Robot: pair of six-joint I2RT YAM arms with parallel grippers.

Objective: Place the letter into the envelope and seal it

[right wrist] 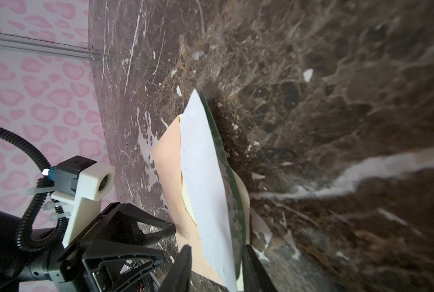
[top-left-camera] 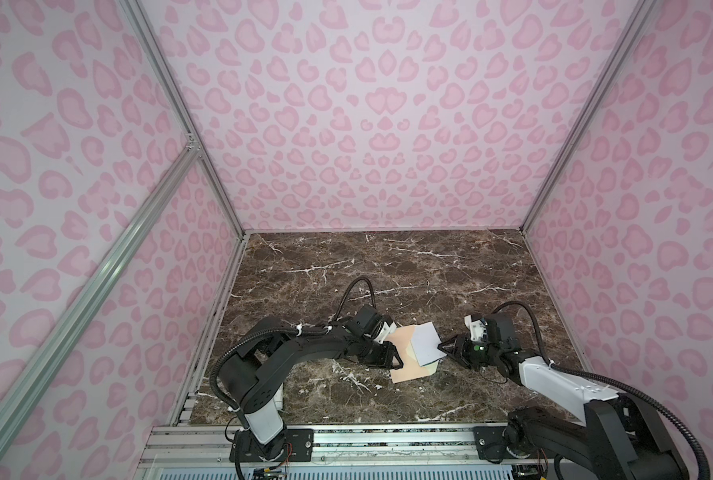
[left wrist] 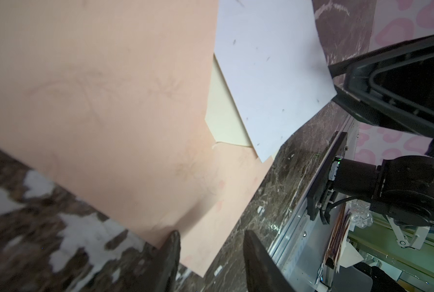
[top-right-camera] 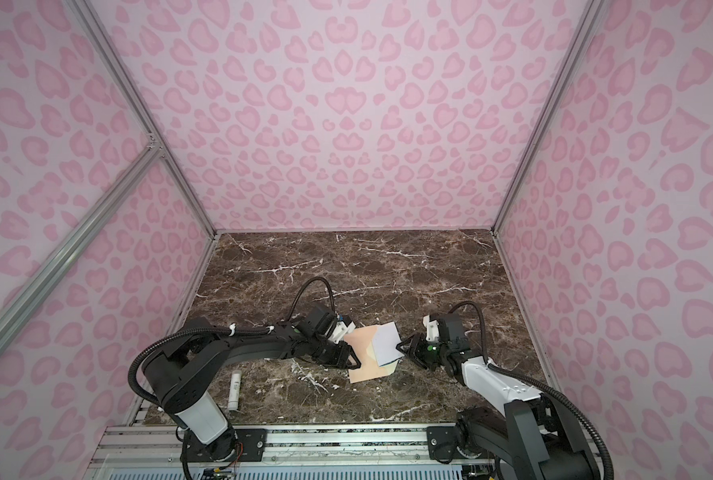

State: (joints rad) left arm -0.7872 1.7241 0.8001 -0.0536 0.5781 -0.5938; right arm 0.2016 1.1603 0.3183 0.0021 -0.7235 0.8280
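Observation:
The peach envelope lies on the marble table, with its paler inner side showing. The letter, white with a green underside, rests tilted over that side, its far part sticking out past the envelope. My right gripper is open, its jaws straddling the letter edge with gaps either side. My left gripper is open at the envelope corner, and one finger touches its edge. I cannot tell whether the letter is tucked inside.
A small white glue-stick tube lies near the table's front left, by the left arm's base. Pink patterned walls close in the table on three sides. A metal rail runs along the front edge.

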